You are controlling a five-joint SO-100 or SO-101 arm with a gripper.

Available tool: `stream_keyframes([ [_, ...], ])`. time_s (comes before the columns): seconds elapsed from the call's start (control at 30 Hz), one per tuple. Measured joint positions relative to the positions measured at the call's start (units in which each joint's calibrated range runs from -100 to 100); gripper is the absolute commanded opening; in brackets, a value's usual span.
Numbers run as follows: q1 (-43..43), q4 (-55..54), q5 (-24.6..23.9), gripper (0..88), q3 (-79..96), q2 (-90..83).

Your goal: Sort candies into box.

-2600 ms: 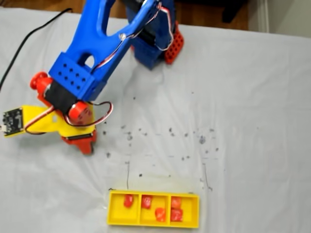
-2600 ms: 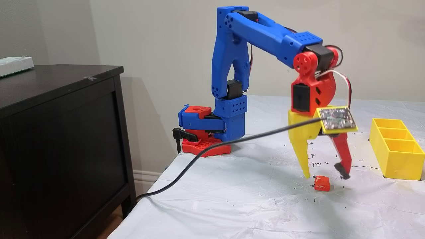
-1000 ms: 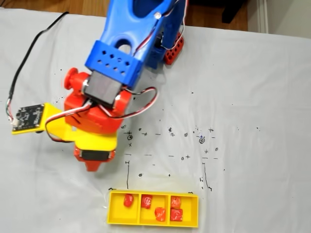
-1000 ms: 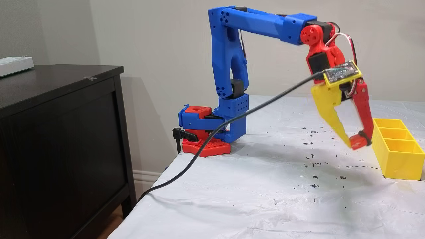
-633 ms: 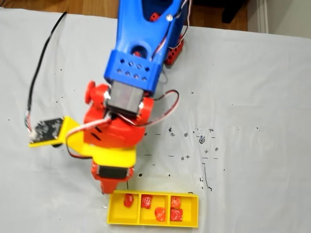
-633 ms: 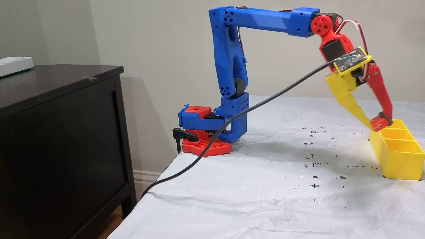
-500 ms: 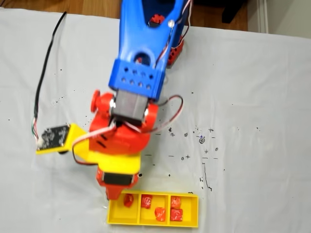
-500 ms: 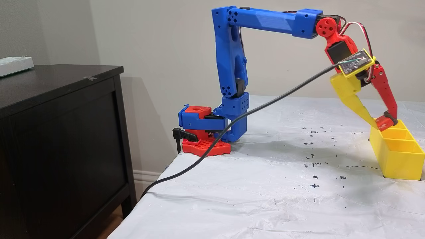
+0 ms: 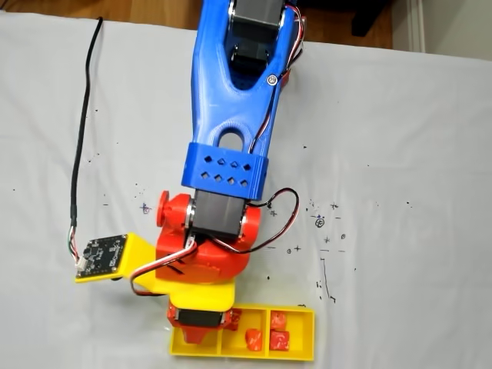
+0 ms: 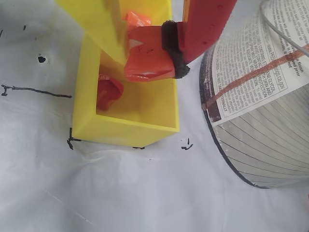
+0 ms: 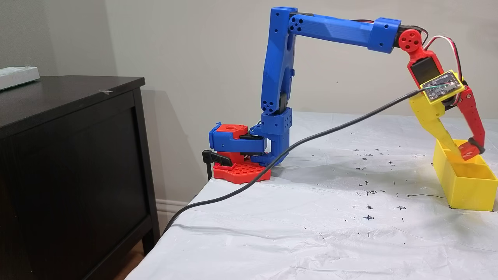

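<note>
Your gripper pinches a wrapped candy directly above the yellow tray's end compartment (one candy already inside).

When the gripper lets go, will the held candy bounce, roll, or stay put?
The candy is blocky and crinkly-wrapped, so it probably will not roll. It looks light, held just above the box, so the drop is short. It should likely settle beside the candy already inside.

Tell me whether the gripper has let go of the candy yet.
Not yet: the gripper is shut on the orange-red wrapped candy, held above the yellow plastic tray's end compartment.
</note>
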Motion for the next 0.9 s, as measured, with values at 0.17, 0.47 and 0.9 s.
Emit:
stream_keyframes([
  [0.17, -0.16, 0.79, 0.0, 0.2, 0.0, 1.78],
  [0.47, -0.08, 1.11, 0.0, 1.3, -2.05, 2.88],
  [0.9, -0.08, 3.97, 0.59, 29.9, -3.34, 2.88],
])
